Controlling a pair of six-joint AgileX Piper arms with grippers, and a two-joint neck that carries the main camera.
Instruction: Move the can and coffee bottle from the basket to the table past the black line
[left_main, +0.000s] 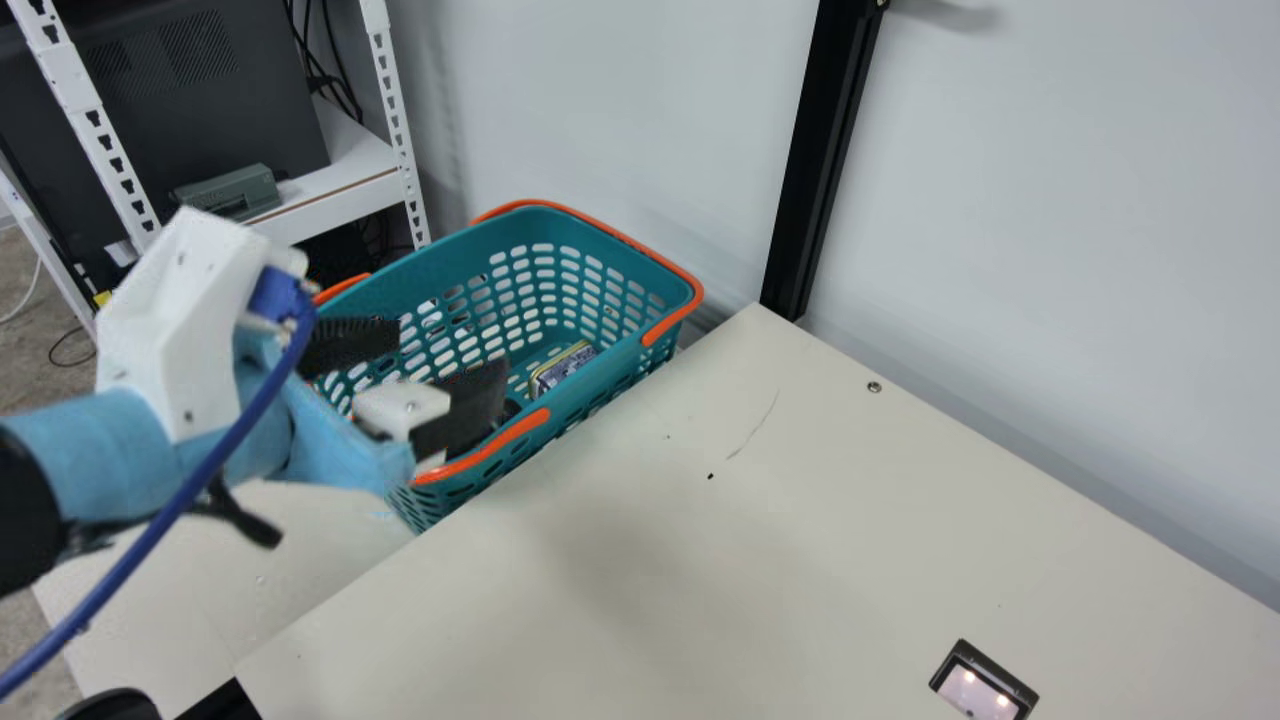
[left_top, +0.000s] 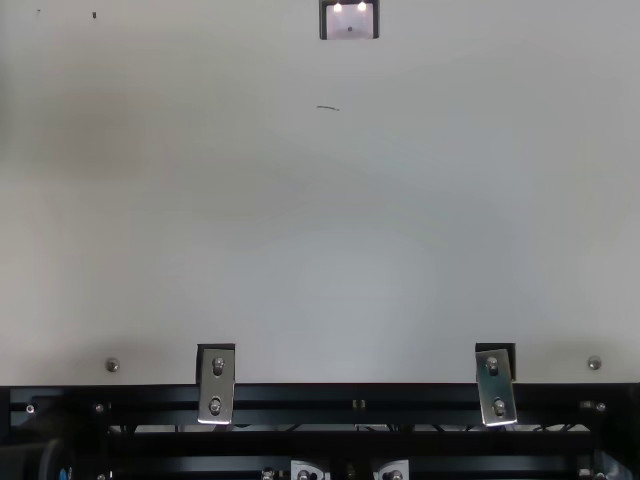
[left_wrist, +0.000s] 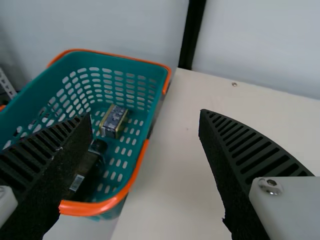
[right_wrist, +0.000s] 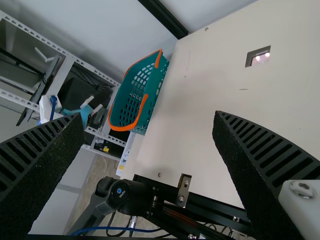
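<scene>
L gripper (left_main: 450, 352) spread, near basket (left_main: 460, 255); can (left_wrist: 114, 120) + bottle (left_wrist: 89, 167) inside

L wrist view: dark bottle w/ pale label, near boxy can, gold edging. Top view: metal brackets (left_top: 217, 385) at table (left_top: 300, 250) edge. R wrist view: R gripper (right_wrist: 148, 119) also spread, released. Basket teal, perforated, orange handles; fingers black, ribbed. Qty: 1 can, 1 bottle, 1 basket, 2 grippers, 2 brackets.

Boxy, gold-edged can (left_wrist: 114, 121) inside basket (left_wrist: 47, 82); dark coffee bottle (left_wrist: 86, 172) also inside, black cap near can.
</scene>
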